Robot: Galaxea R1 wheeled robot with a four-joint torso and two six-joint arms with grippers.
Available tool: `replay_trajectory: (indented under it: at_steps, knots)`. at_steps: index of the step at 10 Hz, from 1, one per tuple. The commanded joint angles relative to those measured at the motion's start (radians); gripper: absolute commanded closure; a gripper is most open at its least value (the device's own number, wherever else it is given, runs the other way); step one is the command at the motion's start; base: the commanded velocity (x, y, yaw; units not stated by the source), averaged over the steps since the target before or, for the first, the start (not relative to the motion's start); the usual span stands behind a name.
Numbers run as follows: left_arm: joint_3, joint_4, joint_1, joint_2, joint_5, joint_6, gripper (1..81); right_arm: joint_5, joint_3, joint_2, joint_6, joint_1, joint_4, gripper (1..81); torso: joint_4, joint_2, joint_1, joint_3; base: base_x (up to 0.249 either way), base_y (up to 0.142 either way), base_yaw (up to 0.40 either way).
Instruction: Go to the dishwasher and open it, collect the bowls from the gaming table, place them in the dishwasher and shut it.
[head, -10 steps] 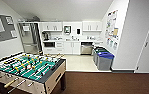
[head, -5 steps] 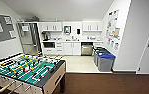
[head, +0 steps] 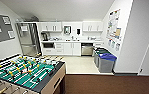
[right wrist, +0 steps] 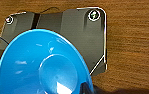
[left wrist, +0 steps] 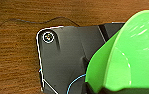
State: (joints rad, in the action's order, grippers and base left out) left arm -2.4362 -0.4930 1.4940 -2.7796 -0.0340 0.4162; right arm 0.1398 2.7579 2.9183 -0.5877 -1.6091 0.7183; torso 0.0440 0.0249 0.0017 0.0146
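Note:
The green bowl (left wrist: 130,57) looms large in the left wrist view, above the wooden floor. My left gripper (left wrist: 110,88) is shut on its rim, and a dark finger shows at its lower edge. In the right wrist view my right gripper (right wrist: 86,87) is shut on the rim of the blue bowl (right wrist: 40,67). Far ahead in the head view, the steel-fronted dishwasher (head: 87,49) sits under the kitchen counter (head: 72,41). The gaming table is in view at the lower left.
A foosball table (head: 25,72) with a green field stands close at the lower left. Grey bins, one with a blue lid (head: 107,61), line the right wall by the kitchen. A steel fridge (head: 28,42) stands at the back left. Pale kitchen floor (head: 80,65) begins beyond the brown wooden floor.
The whole head view has shifted a little as the robot drives: the kitchen looks slightly nearer and the foosball table sits lower in the picture.

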Motion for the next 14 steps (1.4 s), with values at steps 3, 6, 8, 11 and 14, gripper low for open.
replay_trajectory:
  at_steps: [3,6,8,11,14]
  knots:
    - [0.005,-0.002,-0.053,0.02,0.036,-0.004,81.1,-0.036,0.009,-0.012,0.002,0.044,0.007,81.1,0.0,0.0,0.0,0.0,0.133,0.0,0.0]
    - [0.005,-0.002,-0.053,0.018,0.036,-0.002,81.1,-0.037,0.009,-0.012,0.002,0.044,0.007,81.1,0.0,0.0,0.0,0.0,0.133,-0.022,0.0]
    - [0.005,-0.002,-0.053,0.02,0.036,-0.002,81.1,-0.037,0.009,-0.012,0.003,0.044,0.007,81.1,0.0,0.0,0.0,0.0,0.133,-0.074,0.0]
    - [0.005,-0.002,-0.053,0.018,0.036,-0.004,81.1,-0.037,0.009,-0.012,0.003,0.044,0.007,81.1,0.0,0.0,0.0,0.0,0.133,-0.076,0.0]
    - [0.005,-0.002,-0.053,0.02,0.036,-0.002,81.1,-0.037,0.009,-0.012,0.002,0.045,0.007,81.1,0.0,0.0,0.0,0.0,0.133,-0.045,0.0]
